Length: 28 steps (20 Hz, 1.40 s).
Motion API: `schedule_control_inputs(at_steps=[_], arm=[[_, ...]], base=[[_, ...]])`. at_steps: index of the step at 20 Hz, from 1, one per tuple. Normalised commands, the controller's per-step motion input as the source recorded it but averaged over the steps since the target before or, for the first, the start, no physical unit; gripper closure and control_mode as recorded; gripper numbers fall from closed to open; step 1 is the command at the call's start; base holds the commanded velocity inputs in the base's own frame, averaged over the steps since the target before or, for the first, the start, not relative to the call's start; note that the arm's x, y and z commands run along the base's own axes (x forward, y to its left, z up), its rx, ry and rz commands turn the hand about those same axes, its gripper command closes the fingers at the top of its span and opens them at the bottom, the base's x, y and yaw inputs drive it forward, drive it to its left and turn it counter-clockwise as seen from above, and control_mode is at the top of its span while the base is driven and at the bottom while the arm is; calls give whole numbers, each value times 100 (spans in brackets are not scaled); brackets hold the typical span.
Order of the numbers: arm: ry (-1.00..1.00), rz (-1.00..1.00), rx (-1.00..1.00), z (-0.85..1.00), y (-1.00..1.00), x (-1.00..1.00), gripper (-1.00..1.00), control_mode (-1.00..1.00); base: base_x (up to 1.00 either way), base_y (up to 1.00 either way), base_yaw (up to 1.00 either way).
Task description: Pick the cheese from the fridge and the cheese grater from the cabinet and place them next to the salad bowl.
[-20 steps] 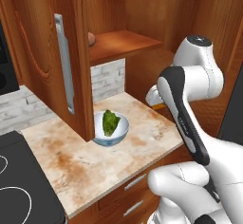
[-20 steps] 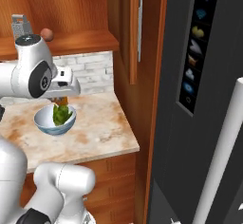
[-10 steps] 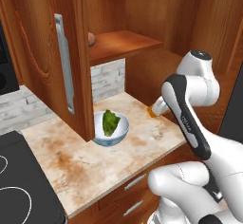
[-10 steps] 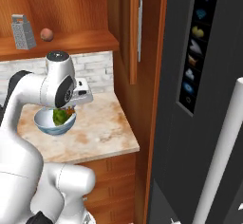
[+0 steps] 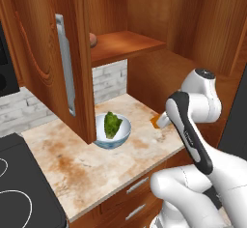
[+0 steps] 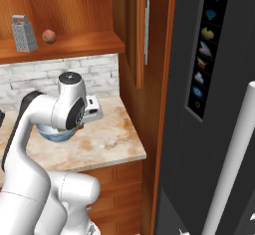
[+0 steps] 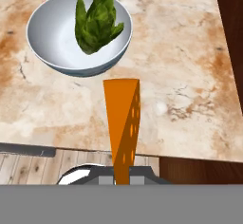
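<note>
Cheese (image 7: 121, 118) pinched in gripper (image 7: 121, 173), arm bent low over counter (image 7: 190, 99); beside salad bowl (image 7: 57, 52)

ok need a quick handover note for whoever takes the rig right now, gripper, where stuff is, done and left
Gripper: shut on the orange-yellow cheese wedge, held over the marble counter near its front edge.
Round white salad bowl with green lettuce: on the counter, just beyond the cheese, not touching it.
Grey metal box cheese grater: upright on the open wooden cabinet's shelf, beside a small brown round lump.
Done: cheese fetched and brought to the bowl.
Left: set the cheese down beside the bowl, then fetch the grater and place it there too.
</note>
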Motion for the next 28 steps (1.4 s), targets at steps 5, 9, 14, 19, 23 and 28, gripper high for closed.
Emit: schedule_control_inputs(at_steps=[5, 9, 14, 19, 23, 28], arm=[[-9, 0, 17, -12, -8, 28, 100, -100], [-4, 0, 11, -2, 0, 71, 100, -100], [0, 0, 0, -16, 0, 69, 100, -100], [-2, 0, 0, -45, 0, 29, 100, -100], [-5, 5, 0, -44, 0, 21, 100, -100], [-6, 12, 0, -38, 1, 17, 100, -100]], base=[[0, 0, 0], [0, 0, 0], [0, 0, 0], [0, 0, 0], [0, 0, 0], [0, 0, 0]])
